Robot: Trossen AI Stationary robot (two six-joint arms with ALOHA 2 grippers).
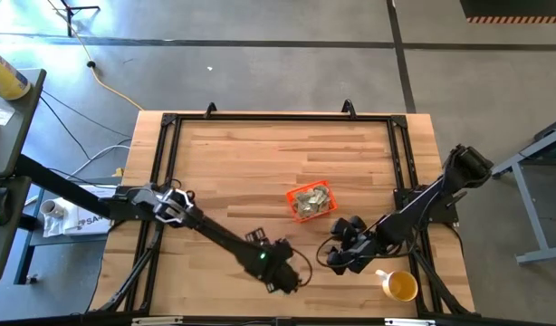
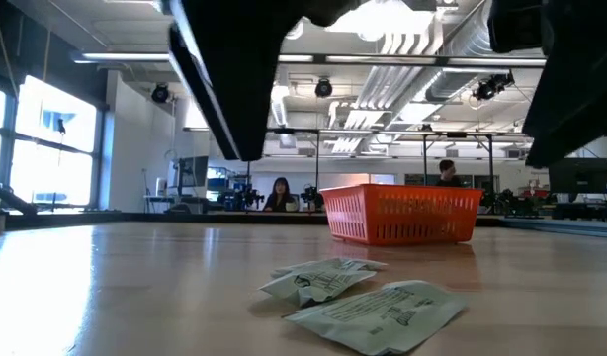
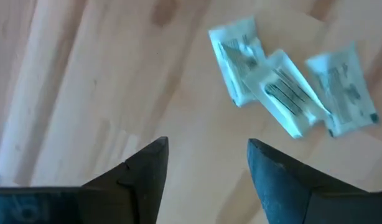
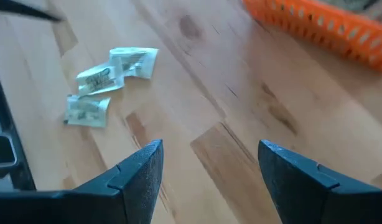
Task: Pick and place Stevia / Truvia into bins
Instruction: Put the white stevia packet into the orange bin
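Orange bin (image 1: 311, 201) sits right of table centre on the wooden table (image 1: 251, 172), already holding a heap of pale packets; in the low view its mesh wall (image 2: 402, 215) stands beyond the loose packets, well apart from them. 3 loose Stevia / Truvia packets (image 3: 284, 93) lie flat on the wood near the front edge, between the 2 grippers: in the left wrist view 1 packet overlaps its neighbour and the 3rd lies just beside them; the right wrist view shows the same cluster (image 4: 107, 84) touching or nearly touching. In the low view only 2 are clearly separable, 1 crumpled (image 2: 323, 277) and 1 flatter and nearer (image 2: 383, 314). Left gripper (image 1: 280, 272) hovers above the table at near centre, arm reaching in from the left; fingers (image 3: 144, 171) spread apart with bare wood between them, nothing held, packets lying ahead of the tips. Right gripper (image 1: 340, 252) sits near the front edge just right of the cluster, near side of the bin; fingers (image 4: 141, 171) wide apart, empty, bare table between them. Yellow-and-white cup (image 1: 399, 286) stands at the near right corner, close beside the right arm. People are seated at desks in the room beyond the table, low view.
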